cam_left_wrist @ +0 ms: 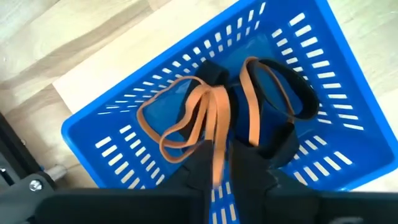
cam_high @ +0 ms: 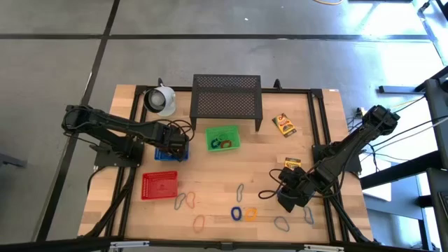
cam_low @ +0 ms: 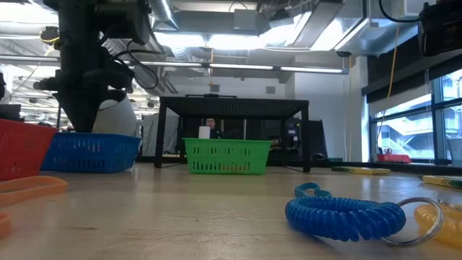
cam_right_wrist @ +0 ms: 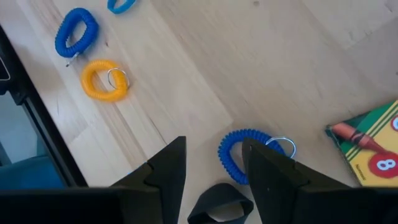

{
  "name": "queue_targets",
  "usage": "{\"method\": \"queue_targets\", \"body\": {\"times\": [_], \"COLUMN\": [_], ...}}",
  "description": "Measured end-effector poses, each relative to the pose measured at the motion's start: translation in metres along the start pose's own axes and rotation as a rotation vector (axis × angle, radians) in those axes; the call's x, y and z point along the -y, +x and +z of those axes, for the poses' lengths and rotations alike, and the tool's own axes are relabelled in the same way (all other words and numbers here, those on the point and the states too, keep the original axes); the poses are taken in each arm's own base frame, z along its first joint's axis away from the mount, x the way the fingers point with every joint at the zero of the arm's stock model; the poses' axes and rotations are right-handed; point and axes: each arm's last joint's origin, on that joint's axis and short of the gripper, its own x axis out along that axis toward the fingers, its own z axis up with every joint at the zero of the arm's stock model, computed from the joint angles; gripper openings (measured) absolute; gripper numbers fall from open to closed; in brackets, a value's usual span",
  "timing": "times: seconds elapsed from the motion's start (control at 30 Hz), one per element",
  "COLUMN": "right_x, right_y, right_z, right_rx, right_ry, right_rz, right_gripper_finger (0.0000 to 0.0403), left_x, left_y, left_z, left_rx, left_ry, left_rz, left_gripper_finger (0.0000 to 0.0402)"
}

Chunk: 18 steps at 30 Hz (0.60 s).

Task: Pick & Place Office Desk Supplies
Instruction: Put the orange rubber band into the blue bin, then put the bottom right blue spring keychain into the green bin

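Over the blue basket (cam_left_wrist: 348,93), left gripper (cam_left_wrist: 227,149) pinches an orange band (cam_left_wrist: 199,115) trailing lengthwise from its fingertips

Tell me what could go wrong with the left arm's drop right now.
The orange rubber band drapes over the left gripper fingers inside the blue basket, so it may cling and ride back out when the arm lifts. The fingers sit close to the basket wall and could drag or tip it.
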Motion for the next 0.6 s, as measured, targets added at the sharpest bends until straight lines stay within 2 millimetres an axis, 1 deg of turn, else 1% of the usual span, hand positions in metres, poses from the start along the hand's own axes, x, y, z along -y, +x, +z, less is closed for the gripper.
{"method": "queue_targets", "body": {"times": [0.17, 0.3, 0.43, 0.6], "right_x": [0.0, 0.001, 0.002, 0.003], "right_y": [0.0, 0.0, 0.0, 0.0], "right_z": [-0.001, -0.002, -0.003, -0.003], "right_rx": [-0.027, -0.069, -0.095, -0.096], "right_ry": [0.0, -0.002, -0.058, -0.15], "right_rz": [0.004, 0.003, -0.006, -0.01], "right_gripper_finger": [0.0162, 0.0177, 0.0188, 0.0189], "left_x": [0.0, -0.001, 0.001, 0.005], "left_y": [-0.001, -0.01, -0.034, -0.074], "left_z": [0.0, 0.001, 0.008, 0.013], "left_rx": [-0.002, 0.015, 0.092, 0.241], "left_ry": [-0.002, -0.001, -0.004, -0.014], "left_rz": [-0.002, -0.032, -0.113, -0.232], "left_gripper_finger": [0.0095, 0.0124, 0.0134, 0.0128]}}
